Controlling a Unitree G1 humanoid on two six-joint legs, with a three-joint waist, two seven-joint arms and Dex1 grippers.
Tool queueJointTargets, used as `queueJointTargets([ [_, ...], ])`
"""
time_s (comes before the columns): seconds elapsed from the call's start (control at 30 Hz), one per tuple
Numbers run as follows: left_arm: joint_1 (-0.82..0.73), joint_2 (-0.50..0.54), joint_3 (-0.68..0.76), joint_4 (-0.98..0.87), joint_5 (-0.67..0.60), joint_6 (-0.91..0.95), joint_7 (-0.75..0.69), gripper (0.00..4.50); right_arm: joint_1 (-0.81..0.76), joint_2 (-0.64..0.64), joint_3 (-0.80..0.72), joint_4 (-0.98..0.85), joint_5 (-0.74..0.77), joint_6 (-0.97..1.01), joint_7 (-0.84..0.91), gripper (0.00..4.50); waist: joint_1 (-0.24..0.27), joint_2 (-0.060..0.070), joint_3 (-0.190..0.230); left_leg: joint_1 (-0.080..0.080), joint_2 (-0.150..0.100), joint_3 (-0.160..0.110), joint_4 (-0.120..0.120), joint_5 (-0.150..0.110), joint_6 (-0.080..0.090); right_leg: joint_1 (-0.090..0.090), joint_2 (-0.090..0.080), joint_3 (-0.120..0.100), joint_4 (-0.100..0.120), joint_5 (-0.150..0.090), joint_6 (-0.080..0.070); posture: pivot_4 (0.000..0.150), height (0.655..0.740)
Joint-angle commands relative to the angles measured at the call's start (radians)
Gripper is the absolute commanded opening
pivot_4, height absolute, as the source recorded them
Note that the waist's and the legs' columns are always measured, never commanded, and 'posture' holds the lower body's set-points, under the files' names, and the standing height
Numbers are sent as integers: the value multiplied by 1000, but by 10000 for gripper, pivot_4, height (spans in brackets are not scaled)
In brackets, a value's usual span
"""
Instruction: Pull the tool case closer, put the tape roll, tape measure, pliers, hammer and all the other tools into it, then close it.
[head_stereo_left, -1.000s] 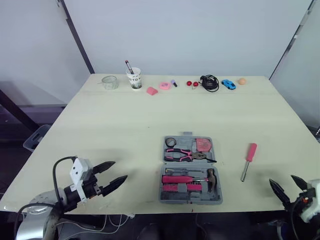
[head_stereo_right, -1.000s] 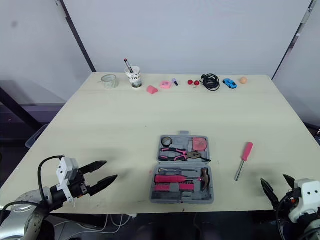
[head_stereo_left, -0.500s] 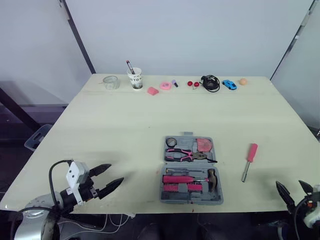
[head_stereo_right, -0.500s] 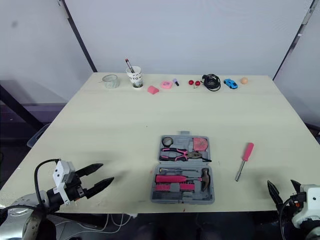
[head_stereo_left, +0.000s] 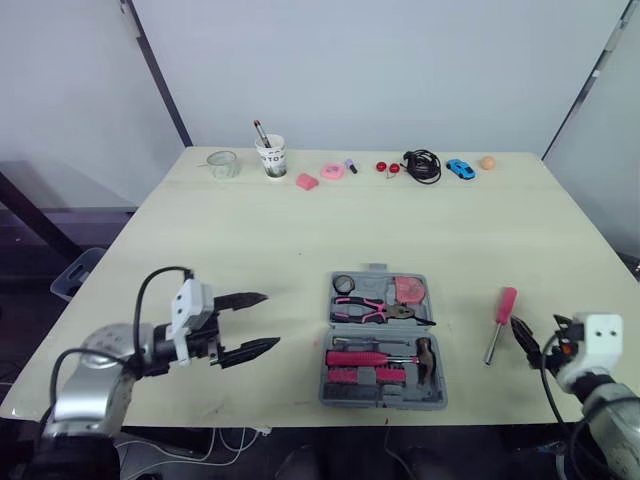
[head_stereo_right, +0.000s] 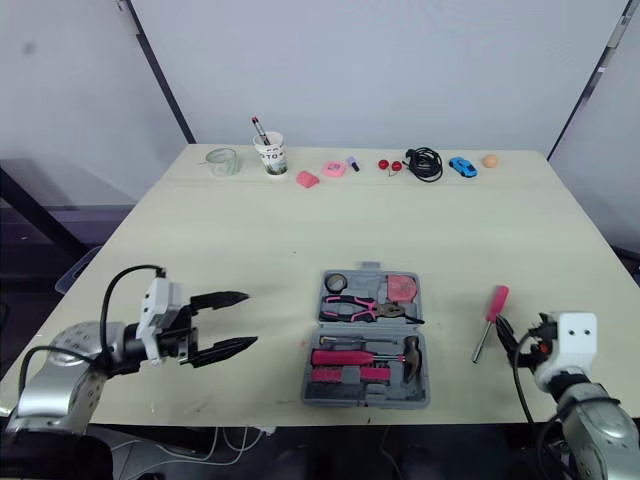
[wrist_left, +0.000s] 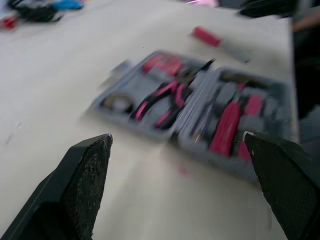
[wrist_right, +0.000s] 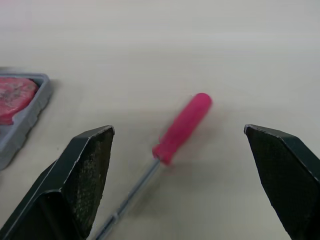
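Observation:
The grey tool case (head_stereo_left: 385, 340) lies open near the table's front edge. It holds a tape roll (head_stereo_left: 343, 284), a pink tape measure (head_stereo_left: 406, 290), pliers (head_stereo_left: 375, 311), a hammer (head_stereo_left: 421, 358) and pink-handled tools. A pink-handled screwdriver (head_stereo_left: 497, 322) lies on the table to the right of the case. My left gripper (head_stereo_left: 250, 323) is open, just left of the case and pointing at it. My right gripper (head_stereo_left: 527, 337) is open too, close to the right of the screwdriver (wrist_right: 177, 130), which shows between its fingers without being touched.
Along the far edge stand a glass jar (head_stereo_left: 221, 164), a paper cup with a pen (head_stereo_left: 271, 156), small pink items (head_stereo_left: 330, 171), a black cable (head_stereo_left: 420, 165), a blue toy car (head_stereo_left: 459, 168) and an orange ball (head_stereo_left: 487, 162). Bare table surrounds the case.
My left gripper moved right and forward, toward the case. My right gripper came up from the front edge to just right of the screwdriver. Both stayed open.

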Motion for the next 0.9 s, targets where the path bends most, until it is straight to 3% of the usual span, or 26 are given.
queueJointTargets([
  [0.03, -52, 30, -39, -66, -35, 55, -61, 45000, -44, 14, 15, -18, -8, 46, -51, 43813, 0, 0, 0, 0, -1, 0, 0, 0, 0, 0, 0, 0, 0, 0, 0, 1500, 7400],
  [0.4, -201, 20, -135, -111, -27, 85, -139, 45000, -148, 104, 81, 179, -117, -15, -153, 43813, -2, 0, 1, -1, -2, 1, 0, 0, 0, 0, 3, 1, 0, 0, 0, 1500, 7400],
  [0.73, -239, 13, -153, -179, -54, 135, -150, 45000, -252, 177, 90, 370, -183, -83, -246, 43813, -3, 1, 1, -1, -3, 0, 0, 0, 0, 0, 3, 0, 0, 0, 1, 1500, 7400],
  [0.83, -245, 13, -153, -189, -57, 143, -148, 45000, -263, 180, 86, 392, -193, -98, -257, 35483, -4, 0, 1, -1, -3, 0, 0, 0, 0, 0, 3, 1, 0, 0, 1, 1500, 7400],
  [0.9, -247, 12, -153, -191, -57, 146, -146, 45000, -270, 181, 86, 400, -194, -108, -259, 23498, -4, 0, 1, -1, -3, 0, 0, 0, 0, 0, 3, 1, 0, 0, 1, 1500, 7400],
])
